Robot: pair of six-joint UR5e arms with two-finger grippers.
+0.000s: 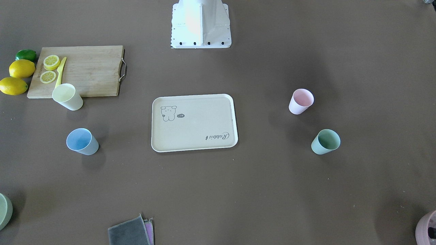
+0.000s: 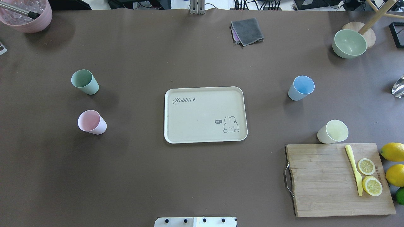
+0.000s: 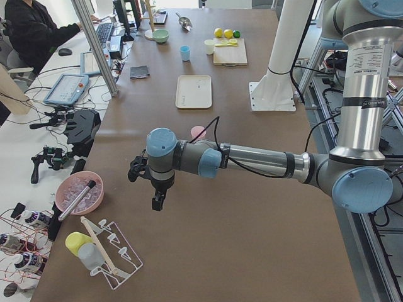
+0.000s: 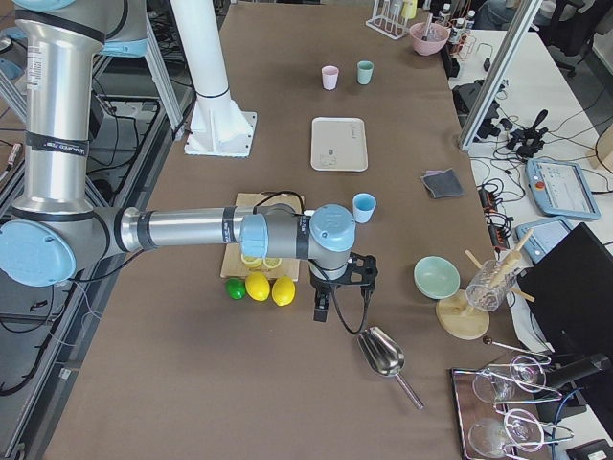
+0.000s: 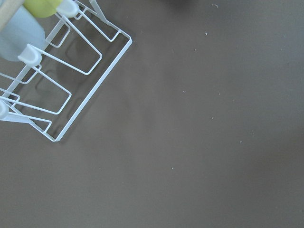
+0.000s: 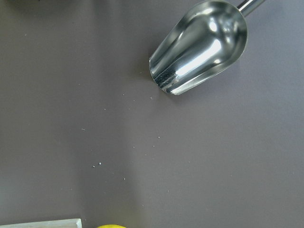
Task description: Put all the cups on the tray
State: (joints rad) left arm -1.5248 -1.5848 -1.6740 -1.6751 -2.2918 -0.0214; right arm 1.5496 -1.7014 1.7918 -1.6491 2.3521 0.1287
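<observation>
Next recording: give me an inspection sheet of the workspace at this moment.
Surface: brown table covering, small specks.
Job's things: cream rectangular tray central, nothing on it; green plastic cup, pink plastic cup, blue plastic cup, pale yellow plastic cup upright off it.
Clutter: wooden cutting board with lemon slices, grey cloth, green bowl, metal scoop.
Grippers: left gripper, right gripper over the table's ends; both open.
Cables: black cable at left wrist.
Surroundings: seated operator.

Cutting board (image 2: 322, 183), green bowl (image 2: 349, 43), cloth (image 2: 247, 30)
</observation>
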